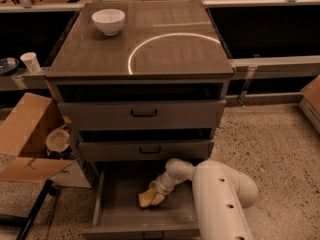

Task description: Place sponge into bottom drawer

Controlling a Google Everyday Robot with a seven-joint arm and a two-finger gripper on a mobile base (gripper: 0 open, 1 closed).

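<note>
Nearest the camera, the robot's thick white arm [222, 199] rose from the lower edge of the view and bent leftward into the bottom drawer [116, 206], which stood pulled out with its floor in plain sight. At the end of the arm, the pincer [159, 188] was down inside the drawer, low over the floor and toward its middle. The sponge [148, 198] sat right at the pincer's tip, a pale yellow lump touching or almost touching the drawer floor. It could not be told whether the pincer was clamped on the sponge or had let it go, since the two overlapped from this angle.

By that reading the task was nearly finished. The sponge was already within the walls of the right drawer. What remained, as a judgement, was for the pincer to be clear of the sponge and for the arm to lift out without dragging it along.

Behind and above, the middle drawer [145, 150] and the top drawer [142, 115] were shut or close to it, each with a dark handle. To the left of the cabinet lay an open cardboard box [24, 134]. Farthest back, the tabletop [95, 54] carried a white bowl [108, 21] near its rear left corner and a bright arc [170, 33] of reflected light.
</note>
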